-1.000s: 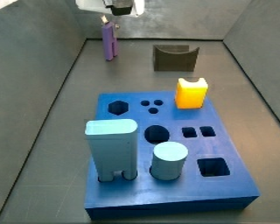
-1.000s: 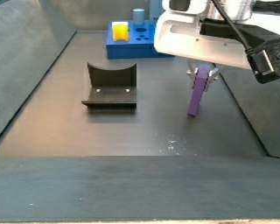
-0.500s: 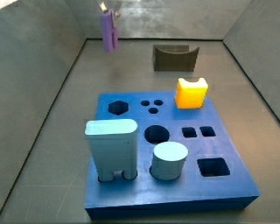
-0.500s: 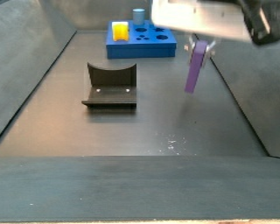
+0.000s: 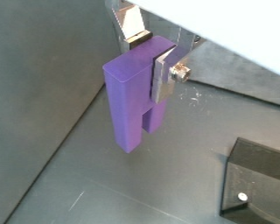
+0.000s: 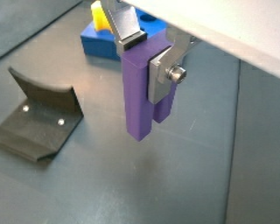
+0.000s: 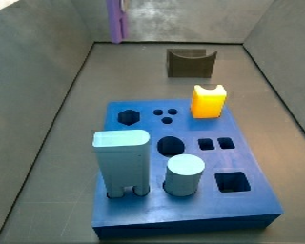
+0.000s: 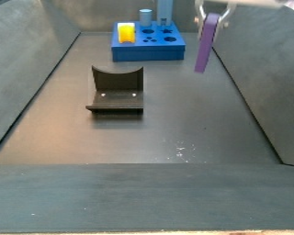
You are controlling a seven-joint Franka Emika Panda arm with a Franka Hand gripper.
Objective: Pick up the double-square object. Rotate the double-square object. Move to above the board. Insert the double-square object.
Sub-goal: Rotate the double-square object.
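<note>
Gripper (image 6: 145,54) clamps its silver fingers (image 6: 166,72) tight on the double-square object (image 6: 139,92), hanging upright, clear of the floor, at twelve o'clock from the board (image 7: 181,224) in a side view.

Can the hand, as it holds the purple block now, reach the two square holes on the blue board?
Probably yes. The hand holds the double-square object clear of the floor, and the twin square holes on the board look uncovered.
</note>
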